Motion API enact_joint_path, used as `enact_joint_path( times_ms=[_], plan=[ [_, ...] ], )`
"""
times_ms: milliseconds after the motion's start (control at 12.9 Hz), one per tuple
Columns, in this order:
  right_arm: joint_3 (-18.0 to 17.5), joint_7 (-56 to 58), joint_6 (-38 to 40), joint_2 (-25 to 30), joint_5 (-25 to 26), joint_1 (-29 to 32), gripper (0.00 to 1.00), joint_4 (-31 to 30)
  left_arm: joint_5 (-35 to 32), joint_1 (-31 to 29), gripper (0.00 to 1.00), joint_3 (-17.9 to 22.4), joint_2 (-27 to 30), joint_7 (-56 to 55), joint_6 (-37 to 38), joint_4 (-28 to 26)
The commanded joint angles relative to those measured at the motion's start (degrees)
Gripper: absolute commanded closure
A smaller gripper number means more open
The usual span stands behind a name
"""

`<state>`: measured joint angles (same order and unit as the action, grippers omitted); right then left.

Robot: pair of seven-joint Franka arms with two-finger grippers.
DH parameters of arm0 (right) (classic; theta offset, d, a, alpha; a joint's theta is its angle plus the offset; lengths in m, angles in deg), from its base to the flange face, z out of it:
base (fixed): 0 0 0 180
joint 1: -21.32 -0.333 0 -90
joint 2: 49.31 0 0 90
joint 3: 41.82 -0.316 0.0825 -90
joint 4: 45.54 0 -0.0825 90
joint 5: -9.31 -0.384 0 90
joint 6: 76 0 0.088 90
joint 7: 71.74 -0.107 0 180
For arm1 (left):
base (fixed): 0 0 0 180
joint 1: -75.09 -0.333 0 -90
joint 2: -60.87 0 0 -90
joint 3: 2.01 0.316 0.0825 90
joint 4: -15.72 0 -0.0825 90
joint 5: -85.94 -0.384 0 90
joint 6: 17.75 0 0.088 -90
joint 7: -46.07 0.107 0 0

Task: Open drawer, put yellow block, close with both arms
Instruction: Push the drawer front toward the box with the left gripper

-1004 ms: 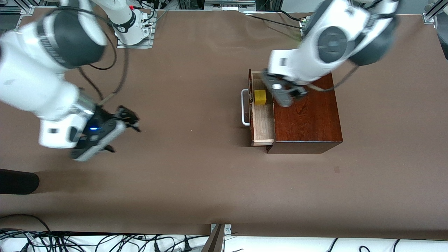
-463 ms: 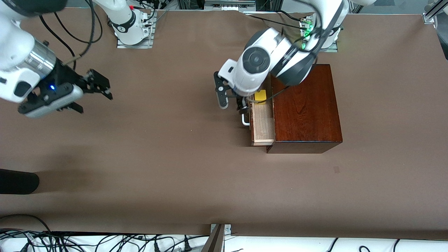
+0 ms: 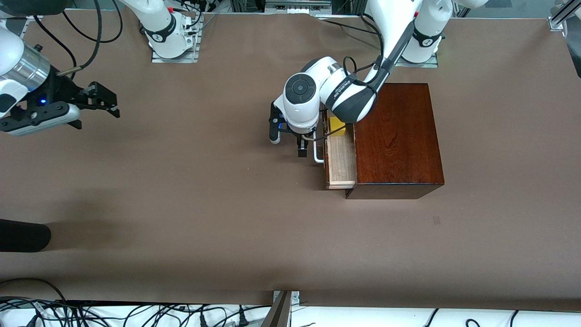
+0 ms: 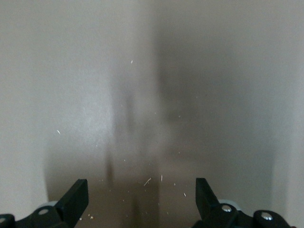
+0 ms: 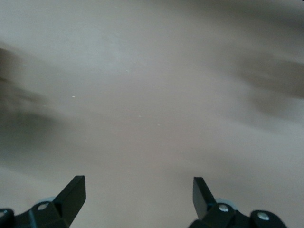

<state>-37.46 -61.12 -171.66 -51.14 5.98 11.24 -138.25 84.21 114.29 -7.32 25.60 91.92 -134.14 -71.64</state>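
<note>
Yellow block (image 3: 336, 123) sits in the open drawer (image 3: 341, 159), at the end farther from the front camera — open and put steps look done, closing is left. Left gripper (image 3: 290, 141) hangs low in front of the drawer, just beside its white handle (image 3: 319, 156), jaws spread, nothing held. Right gripper (image 3: 93, 102) is over bare table (image 3: 204, 218) toward the right arm's end, well apart from the wooden box (image 3: 397, 136) — jaws released, empty.

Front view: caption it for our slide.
Open left gripper beside the open drawer holding the yellow block; open right gripper moves away.
</note>
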Motion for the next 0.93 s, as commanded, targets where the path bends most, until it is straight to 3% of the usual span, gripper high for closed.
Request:
enact_joint_path(
  times_ms=[0,463,849],
  plan=[
    [-0.9,-0.5,-0.8,0.9,2.6,1.7,0.00,-1.7,-2.4,-0.3,0.00,0.8,1.3,1.8,5.0,-1.2],
    [-0.9,-1.2,-0.7,0.4,3.2,2.6,0.00,-1.5,-3.3,-2.9,0.00,1.3,2.3,1.9,16.5,-0.7],
    [-0.8,-1.5,-0.3,0.0,3.2,2.4,0.00,-0.9,-6.3,-3.8,0.00,1.4,3.5,1.8,19.1,-0.6]
  ],
)
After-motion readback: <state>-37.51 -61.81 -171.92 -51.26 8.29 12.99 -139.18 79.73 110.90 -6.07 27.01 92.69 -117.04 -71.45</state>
